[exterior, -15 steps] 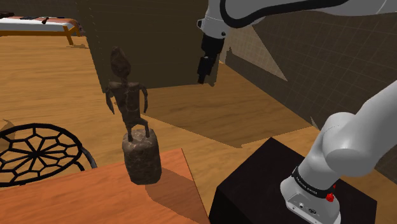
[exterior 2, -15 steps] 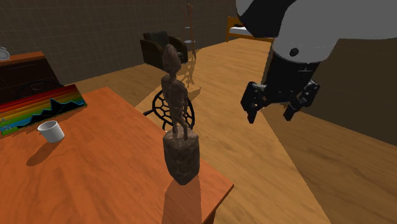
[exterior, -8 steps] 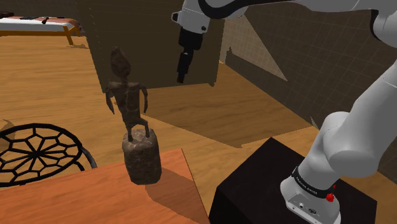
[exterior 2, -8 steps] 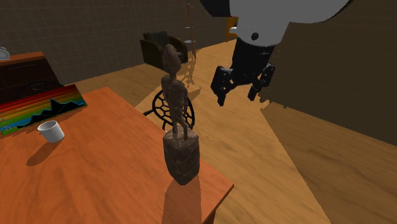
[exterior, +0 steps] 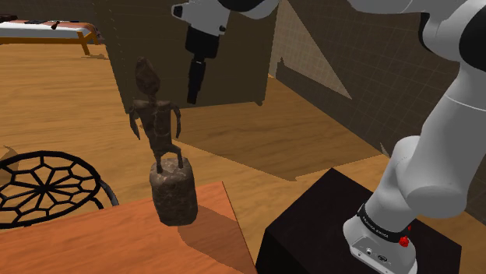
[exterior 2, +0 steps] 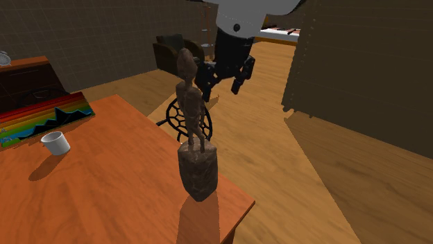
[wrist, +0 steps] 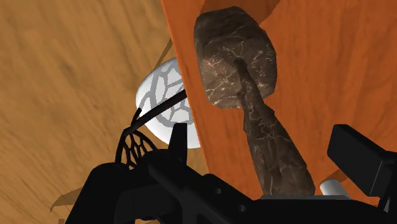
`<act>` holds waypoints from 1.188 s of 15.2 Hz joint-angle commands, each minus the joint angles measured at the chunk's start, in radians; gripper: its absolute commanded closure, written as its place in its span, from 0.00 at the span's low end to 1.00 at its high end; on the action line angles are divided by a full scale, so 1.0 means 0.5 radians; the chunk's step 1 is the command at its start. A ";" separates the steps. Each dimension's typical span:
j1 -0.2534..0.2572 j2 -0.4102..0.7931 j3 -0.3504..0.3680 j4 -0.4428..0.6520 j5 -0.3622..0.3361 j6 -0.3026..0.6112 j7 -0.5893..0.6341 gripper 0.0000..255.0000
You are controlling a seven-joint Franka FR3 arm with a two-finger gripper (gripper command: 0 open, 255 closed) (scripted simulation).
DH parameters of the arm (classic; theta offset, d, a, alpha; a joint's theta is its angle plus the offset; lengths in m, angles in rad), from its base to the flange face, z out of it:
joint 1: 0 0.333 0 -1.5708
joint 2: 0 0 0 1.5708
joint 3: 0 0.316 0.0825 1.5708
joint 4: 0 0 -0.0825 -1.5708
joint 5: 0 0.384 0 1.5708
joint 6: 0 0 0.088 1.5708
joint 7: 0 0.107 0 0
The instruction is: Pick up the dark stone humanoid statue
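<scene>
1. Fingers of the black gripper stand apart, open, with nothing clasped between them.
2. From the wrist view the dark stone statue is seen from above its head. It sits beyond the two fingers and neither one touches it.
3. The statue stands upright on its thick rough base, near the corner of the orange-brown wooden surface and close to its edge.
4. In the shoulder view the gripper hangs in the air about level with the statue's head and shoulders. It is to that view's right of the figure, near it but apart.
5. A white cup stands upright on the surface, well apart from the statue, toward the second exterior view's left. What it holds cannot be told.
6. A rainbow-striped panel lies just beyond the cup at the far edge of the surface.
7. A round black wire seat stands on the wooden floor beside the surface.
8. A dark armchair sits farther off by the wall.
9. A bed shows at the far end of the room in the shoulder view.
10. The arm rises from a black stand beside the surface.
</scene>
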 commanded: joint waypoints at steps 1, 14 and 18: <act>0.034 0.083 0.035 0.130 0.019 -0.029 -0.070 0.00; 0.076 0.156 0.082 0.052 0.056 0.142 -0.192 1.00; 0.076 0.156 0.082 0.052 0.057 0.142 -0.193 1.00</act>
